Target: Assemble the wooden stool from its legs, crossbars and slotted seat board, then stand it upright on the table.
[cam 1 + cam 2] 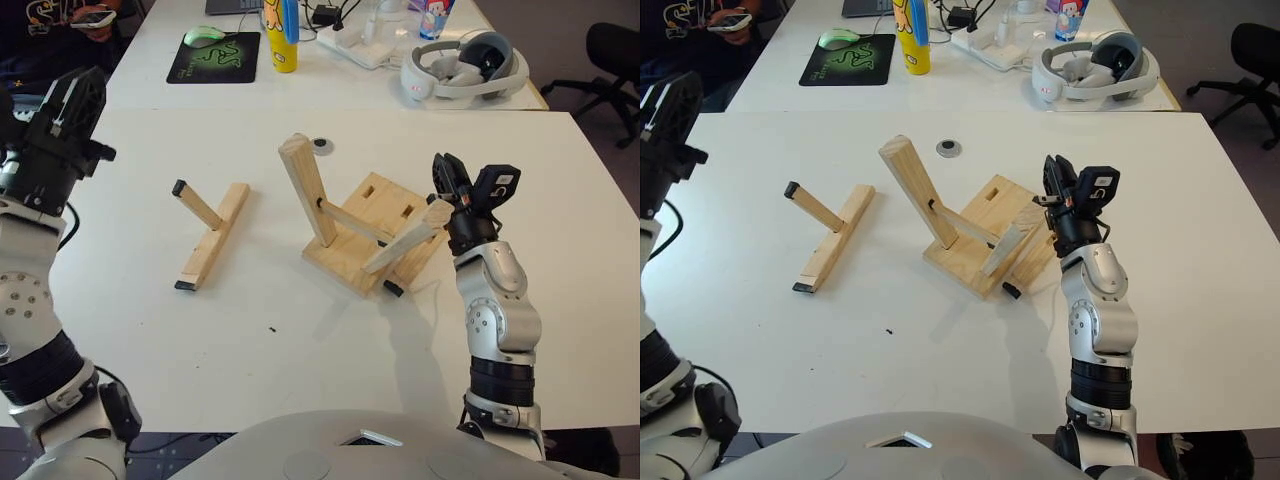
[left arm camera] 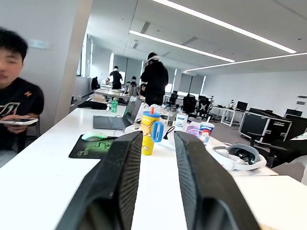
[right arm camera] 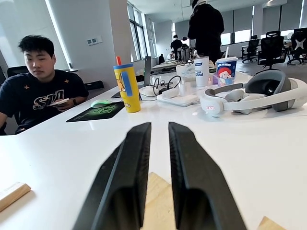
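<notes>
Half-built stool point(image 1: 345, 245) lying upside down near the middle of the table point(image 1: 300, 350), both hands empty.
The slotted seat board point(image 1: 382, 198) is lying flat, with two tilted legs point(image 1: 305, 185) sticking up from it, joined by a crossbar point(image 1: 355, 222). A loose T-shaped leg piece point(image 1: 215, 235) is lying toward the table's left edge, well apart. The right hand point(image 1: 447, 172) is hovering just beside the board's right side, fingers narrowly parted. The left hand point(image 2: 158, 136) is hanging over the left edge, fingers parted a little.

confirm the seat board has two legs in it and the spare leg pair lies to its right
Not quite: the spare leg pair lies to the left of the seat board, not its right, as the left eye view shows. The rest holds.
</notes>
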{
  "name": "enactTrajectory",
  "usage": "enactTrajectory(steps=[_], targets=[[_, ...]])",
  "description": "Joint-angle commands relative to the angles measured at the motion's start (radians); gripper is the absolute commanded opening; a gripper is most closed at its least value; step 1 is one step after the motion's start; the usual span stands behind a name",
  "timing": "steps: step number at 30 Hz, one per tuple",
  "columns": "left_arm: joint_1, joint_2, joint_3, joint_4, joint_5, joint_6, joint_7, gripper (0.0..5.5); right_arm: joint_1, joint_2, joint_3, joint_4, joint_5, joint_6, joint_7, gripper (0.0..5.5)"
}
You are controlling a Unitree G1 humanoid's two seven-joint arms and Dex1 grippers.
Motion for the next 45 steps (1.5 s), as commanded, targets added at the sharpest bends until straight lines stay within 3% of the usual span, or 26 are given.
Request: enactTrajectory(steps=[1,4,8,13,20,28,45], targets=[[0.233,0.063,0.006,-0.005,-0.017,0.076,-0.131,1.90,-0.029,-0.017,-0.027,0.001,0.011,0.008,-0.006,0.67],[0.366,0.095,-0.032,-0.011,-0.030,0.115,-0.249,2.44,-0.032,-0.017,-0.038,0.004,0.009,0.003,-0.013,0.67],[0.497,0.151,-0.149,-0.032,0.114,0.044,-0.328,3.00,-0.031,-0.014,-0.038,-0.001,0.009,0.005,-0.014,0.67],[0.511,0.169,-0.300,-0.008,0.320,-0.073,-0.307,3.83,-0.038,-0.009,-0.027,0.005,0.008,0.006,-0.012,0.67],[0.470,0.104,-0.403,0.045,0.411,-0.129,-0.259,4.77,-0.040,-0.003,-0.013,0.004,0.006,0.006,-0.010,0.67],[0.370,0.001,-0.449,0.240,0.485,-0.194,-0.178,4.77,-0.042,0.002,0.009,0.002,0.005,0.010,-0.006,0.67],[0.367,-0.044,-0.471,0.235,0.508,-0.225,-0.170,2.30,-0.058,0.006,0.005,0.002,0.018,0.004,-0.003,0.67]])
